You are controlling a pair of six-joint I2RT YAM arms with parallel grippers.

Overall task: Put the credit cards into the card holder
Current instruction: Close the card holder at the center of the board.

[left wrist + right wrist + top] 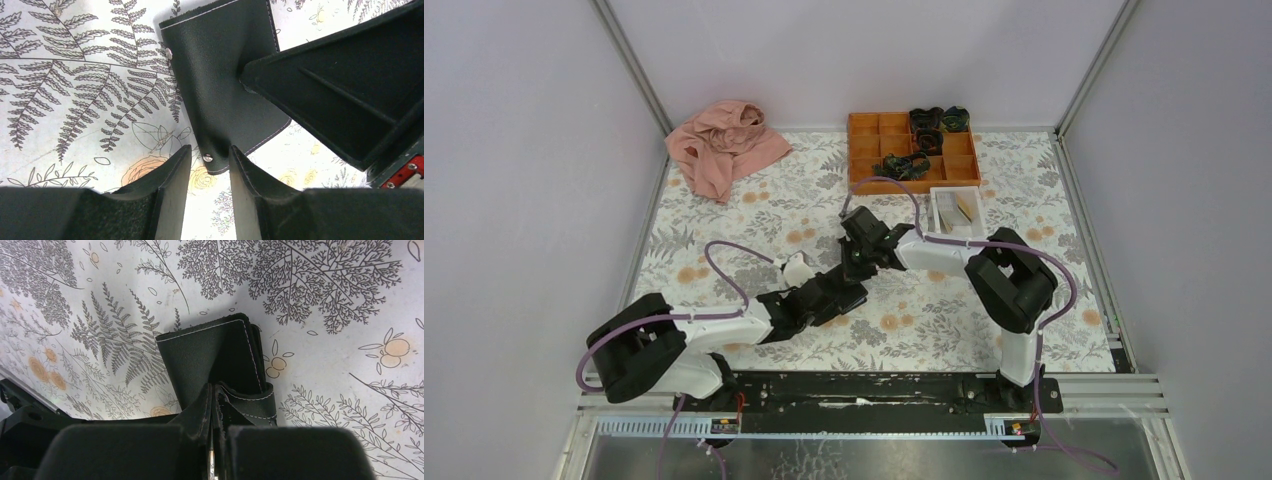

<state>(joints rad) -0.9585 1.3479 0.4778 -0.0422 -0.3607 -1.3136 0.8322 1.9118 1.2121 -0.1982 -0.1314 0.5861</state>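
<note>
Looks like the opening step: card holder (225, 75) lies mid-table, right gripper (214, 390) pinching its cover, left gripper (210, 160) spread round a corner. Credit cards (967, 207) are in the white tray (938, 215). Next prob needs a firm hold to peel it open.

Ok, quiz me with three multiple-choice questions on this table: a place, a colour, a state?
1. Where does the pink cloth lie? A far left corner B near right corner C under the arms
2. The compartment tray is: A blue B orange C white
3. The right pincer is: A wide open B shut on the card holder C out of view
Answers: 1 A, the top view shows it there; 2 B, its walls are orange; 3 B, it pinches the black flap.
</note>
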